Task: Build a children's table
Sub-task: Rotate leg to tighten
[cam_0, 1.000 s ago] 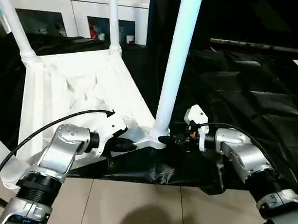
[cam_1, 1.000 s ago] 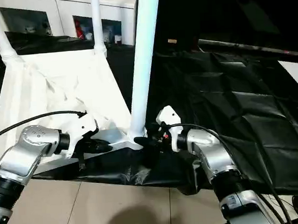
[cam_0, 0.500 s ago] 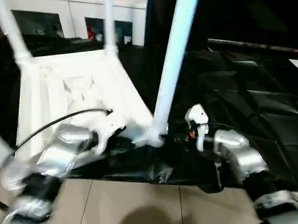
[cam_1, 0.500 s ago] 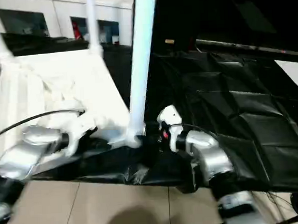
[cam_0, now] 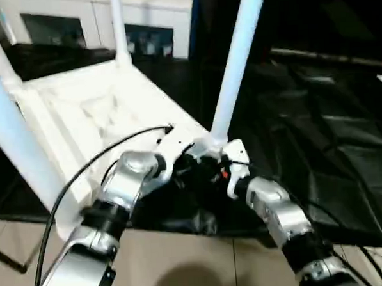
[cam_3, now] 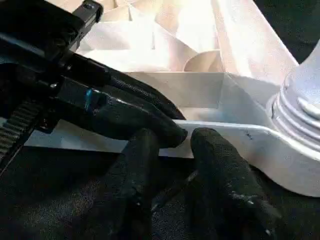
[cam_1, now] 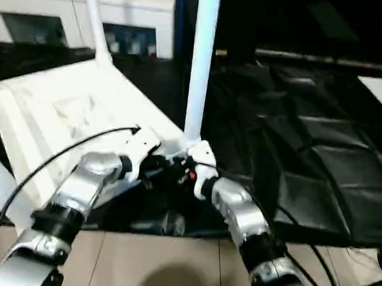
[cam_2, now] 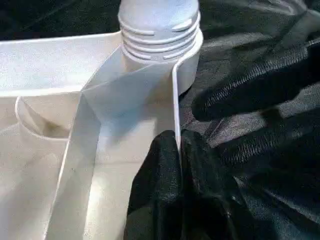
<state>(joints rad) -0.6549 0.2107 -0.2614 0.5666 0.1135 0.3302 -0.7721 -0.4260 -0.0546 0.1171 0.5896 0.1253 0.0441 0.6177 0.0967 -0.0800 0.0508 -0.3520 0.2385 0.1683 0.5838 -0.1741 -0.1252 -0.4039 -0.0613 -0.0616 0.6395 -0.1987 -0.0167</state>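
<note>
Tabletop: the white plastic rectangular tabletop with ribbed underside (cam_0: 97, 116) lies upside down on the black-draped table (cam_0: 319, 149), near edge toward the robot, legs pointing up.
Leg: a long tapered white tube leg (cam_0: 235, 64) stands in the near corner socket.
Left pincer (cam_2: 175, 150): pressed together on the tabletop's thin rim wall beside that socket.
Right pincer (cam_3: 172, 145): closing at the same rim, fingers on its outer side, not visibly pinching.
Advice: seat both grips squarely on the rim before lifting or turning; avoid levering the thin wall.
</note>
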